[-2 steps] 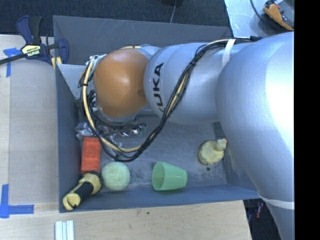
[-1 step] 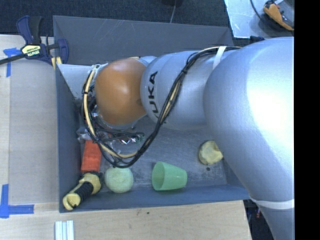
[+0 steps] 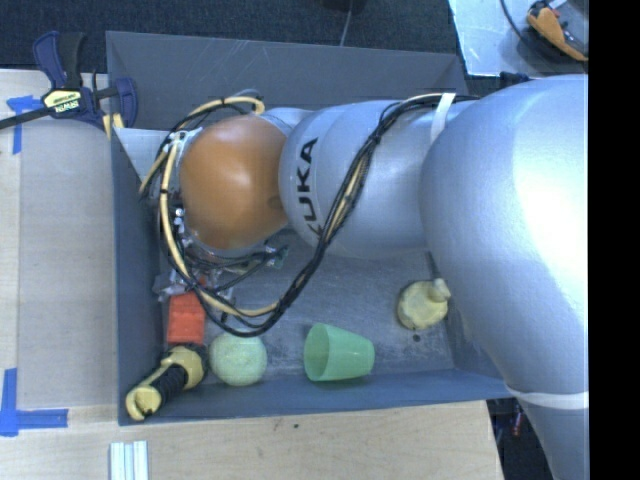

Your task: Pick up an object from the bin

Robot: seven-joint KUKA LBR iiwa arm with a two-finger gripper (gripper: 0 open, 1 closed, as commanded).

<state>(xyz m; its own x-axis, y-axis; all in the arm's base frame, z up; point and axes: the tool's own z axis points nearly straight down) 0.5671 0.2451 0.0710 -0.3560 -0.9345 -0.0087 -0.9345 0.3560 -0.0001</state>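
Observation:
My gripper [image 3: 205,266] is low in the bin's left part, mostly hidden under the orange cover on the wrist. Just below it an orange-red block [image 3: 185,319] lies against the left wall; whether the gripper touches it I cannot tell. A pale green ball [image 3: 238,359] rests next to the block near the front wall. In the front left corner lies a yellow and black handle-shaped thing [image 3: 163,383].
A green cup [image 3: 337,353] lies on its side at the front wall's middle. A yellow lumpy toy [image 3: 423,304] sits further right, close to the arm. The arm and its cables cover the bin's back and right.

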